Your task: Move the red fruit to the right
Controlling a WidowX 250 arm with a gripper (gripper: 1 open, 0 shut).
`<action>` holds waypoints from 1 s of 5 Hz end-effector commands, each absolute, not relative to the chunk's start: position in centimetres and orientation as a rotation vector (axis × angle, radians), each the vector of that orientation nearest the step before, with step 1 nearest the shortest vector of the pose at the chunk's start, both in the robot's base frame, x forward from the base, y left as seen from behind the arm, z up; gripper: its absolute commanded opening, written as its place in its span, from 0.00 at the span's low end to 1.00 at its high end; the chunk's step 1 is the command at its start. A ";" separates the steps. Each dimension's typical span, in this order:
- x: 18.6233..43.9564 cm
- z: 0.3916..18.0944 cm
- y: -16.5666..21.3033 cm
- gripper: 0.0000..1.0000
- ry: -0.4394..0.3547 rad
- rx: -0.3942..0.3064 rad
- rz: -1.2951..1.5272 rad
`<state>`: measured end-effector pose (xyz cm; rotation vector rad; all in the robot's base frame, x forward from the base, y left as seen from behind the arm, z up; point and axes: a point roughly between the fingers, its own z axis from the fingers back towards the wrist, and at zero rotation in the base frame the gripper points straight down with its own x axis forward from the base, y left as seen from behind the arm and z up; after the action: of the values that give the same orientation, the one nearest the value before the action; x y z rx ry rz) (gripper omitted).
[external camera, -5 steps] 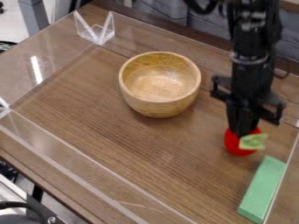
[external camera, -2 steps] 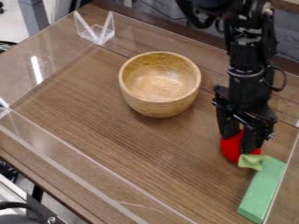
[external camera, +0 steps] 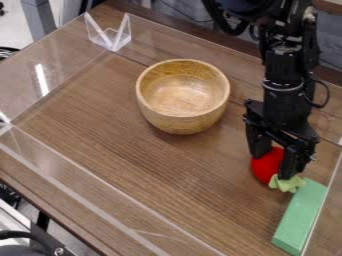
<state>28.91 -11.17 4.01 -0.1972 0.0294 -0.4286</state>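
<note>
From the single camera view, your black pincer (external camera: 279, 160) is standing almost straight down at the right of the frame, its jaws spread wide and gripping nothing. The red fruit (external camera: 271, 168) is sitting directly beneath and between those jaws on the tabletop (external camera: 107, 150), so the way out looks to be straight up. The fruit is small, matte and rounded, its green leafy top (external camera: 285, 182) tipping toward the lower right and lying just beside the flat light-green block (external camera: 302, 217). The turned wooden bowl (external camera: 183, 95) is resting well apart at upper centre on dark wood grain, inside low clear walls.
</note>
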 end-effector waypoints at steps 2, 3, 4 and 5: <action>29.8 5.7 -11.2 1.00 -0.019 -0.175 -0.401; 30.2 6.3 -11.3 1.00 -0.030 -0.168 -0.402; 30.6 7.6 -10.7 1.00 -0.050 -0.165 -0.308; 30.6 8.7 -10.6 1.00 -0.068 -0.151 -0.249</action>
<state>29.50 -10.32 6.34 -0.1413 0.0096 -0.2456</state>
